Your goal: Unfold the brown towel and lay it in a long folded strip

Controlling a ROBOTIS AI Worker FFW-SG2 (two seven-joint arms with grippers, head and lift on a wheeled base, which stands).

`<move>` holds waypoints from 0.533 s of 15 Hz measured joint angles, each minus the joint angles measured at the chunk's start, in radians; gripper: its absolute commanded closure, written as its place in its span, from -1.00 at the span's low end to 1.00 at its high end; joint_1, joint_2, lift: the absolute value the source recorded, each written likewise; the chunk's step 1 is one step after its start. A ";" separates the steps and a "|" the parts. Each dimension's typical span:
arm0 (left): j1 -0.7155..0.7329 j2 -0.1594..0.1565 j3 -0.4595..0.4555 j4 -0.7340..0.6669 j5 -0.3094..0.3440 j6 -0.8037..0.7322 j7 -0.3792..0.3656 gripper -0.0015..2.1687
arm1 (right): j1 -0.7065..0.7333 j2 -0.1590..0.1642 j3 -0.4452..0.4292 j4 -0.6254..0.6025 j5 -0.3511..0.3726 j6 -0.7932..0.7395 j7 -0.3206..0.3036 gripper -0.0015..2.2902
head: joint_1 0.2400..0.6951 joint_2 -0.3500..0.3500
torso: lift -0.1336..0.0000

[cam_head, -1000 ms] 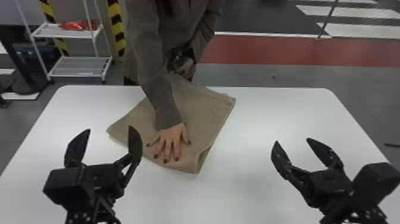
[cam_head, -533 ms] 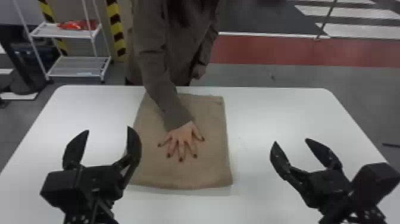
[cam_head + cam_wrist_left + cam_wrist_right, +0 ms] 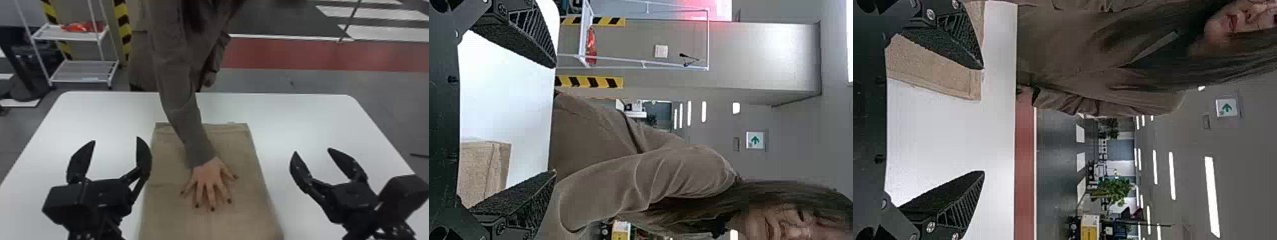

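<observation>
Both pincers, left [image 3: 116, 159] and right [image 3: 314, 162], gape empty; a person's hand [image 3: 209, 180] presses the towel [image 3: 236, 217] flat.

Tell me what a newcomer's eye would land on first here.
Probably the person's spread hand, pressed flat on the brown towel in the middle of the white table. Next, the two black grippers, both open: the left one beside the towel's left edge, the right one over the table to its right.

Left end effector [image 3: 116, 139], fingers [image 3: 521, 37] parted; brown towel [image 3: 481, 170] on white table [image 3: 511, 102]; person [image 3: 649, 172] beyond.
</observation>
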 measured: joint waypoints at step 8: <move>-0.023 0.000 0.004 0.044 0.006 -0.004 -0.018 -0.89 | 0.001 0.002 -0.003 0.006 -0.001 -0.001 0.001 -0.87 | 1.00 -0.23 | -0.80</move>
